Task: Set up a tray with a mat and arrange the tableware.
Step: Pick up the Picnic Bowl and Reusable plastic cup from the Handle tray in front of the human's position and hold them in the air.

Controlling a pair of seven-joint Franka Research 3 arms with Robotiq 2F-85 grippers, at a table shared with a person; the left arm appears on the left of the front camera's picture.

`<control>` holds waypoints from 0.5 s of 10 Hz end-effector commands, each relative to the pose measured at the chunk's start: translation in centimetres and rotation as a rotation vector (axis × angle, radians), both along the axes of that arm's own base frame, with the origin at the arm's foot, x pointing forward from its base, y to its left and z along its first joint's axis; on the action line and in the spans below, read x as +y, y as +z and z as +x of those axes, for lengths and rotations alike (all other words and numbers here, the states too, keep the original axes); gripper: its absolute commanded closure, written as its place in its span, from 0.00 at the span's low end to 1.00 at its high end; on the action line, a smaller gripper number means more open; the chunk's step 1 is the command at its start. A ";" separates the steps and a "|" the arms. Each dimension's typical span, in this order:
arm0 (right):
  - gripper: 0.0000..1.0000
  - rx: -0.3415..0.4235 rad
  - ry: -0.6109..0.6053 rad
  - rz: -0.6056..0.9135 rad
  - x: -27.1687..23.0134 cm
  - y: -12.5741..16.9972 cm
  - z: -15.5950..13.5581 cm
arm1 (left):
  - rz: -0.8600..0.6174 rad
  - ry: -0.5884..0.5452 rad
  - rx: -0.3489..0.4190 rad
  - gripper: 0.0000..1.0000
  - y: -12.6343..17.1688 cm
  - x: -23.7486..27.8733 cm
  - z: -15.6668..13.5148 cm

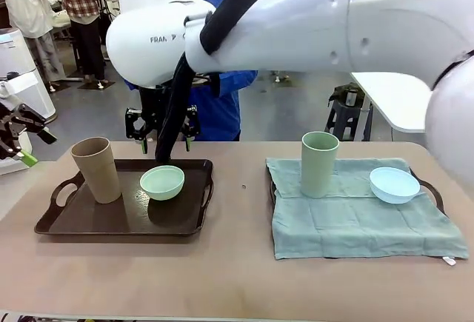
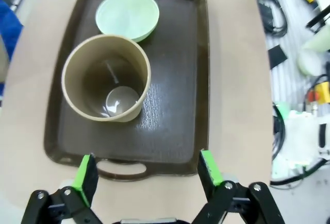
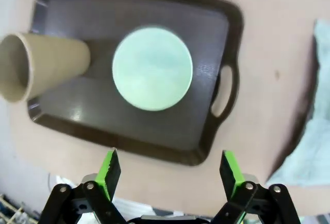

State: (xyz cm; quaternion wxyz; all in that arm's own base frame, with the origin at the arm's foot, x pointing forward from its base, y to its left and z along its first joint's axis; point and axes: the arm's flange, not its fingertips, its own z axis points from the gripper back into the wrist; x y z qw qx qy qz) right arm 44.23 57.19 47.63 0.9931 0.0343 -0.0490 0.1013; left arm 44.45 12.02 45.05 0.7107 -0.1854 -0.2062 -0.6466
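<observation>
- Hovering over the dark brown tray (image 1: 52, 226), the right gripper (image 3: 169, 158) hangs above the mint green bowl (image 3: 152, 68), its jaws spread wide with nothing between the green pads.
- The left gripper (image 2: 147, 162) is equally wide and empty, poised over the tray's handle end, near the tan cup (image 2: 105, 82).
- On the second tray (image 1: 435, 191), a mat (image 1: 355, 218) carries the sage green cup (image 1: 319, 163) and the pale blue bowl (image 1: 394, 185), standing apart.
- That side looks arranged, so the step in hand is probably a reach for the mint bowl. Where it should go cannot be told.
- The next move likely calls for a straight descent and a pinch across the bowl's thin rim, keeping clear of the cup just beside it.
- The brown tray is glossy, finely grained plastic with rounded corners and 2 cut-out handles.
- Both cups are matte, tapered and handleless, and the bowls are smooth and shallow.
- The mat is soft, creased cloth that drapes past the tray's edge.
</observation>
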 end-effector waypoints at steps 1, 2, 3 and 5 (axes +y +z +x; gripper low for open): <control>0.00 -0.073 -0.005 -0.023 0.3 -0.4 1.4 | -0.052 -0.051 -0.040 0.00 -0.7 0.1 -0.3; 0.00 -0.056 -0.006 -0.021 -0.6 -0.2 1.6 | -0.039 -0.027 -0.051 0.00 -0.7 -0.9 -0.2; 0.00 -0.026 0.001 -0.008 0.0 -0.6 0.8 | -0.009 -0.015 -0.011 0.00 -0.2 0.0 0.0; 0.00 -0.026 0.001 -0.008 0.0 -0.6 0.8 | -0.009 -0.015 -0.011 0.00 -0.2 0.0 0.0</control>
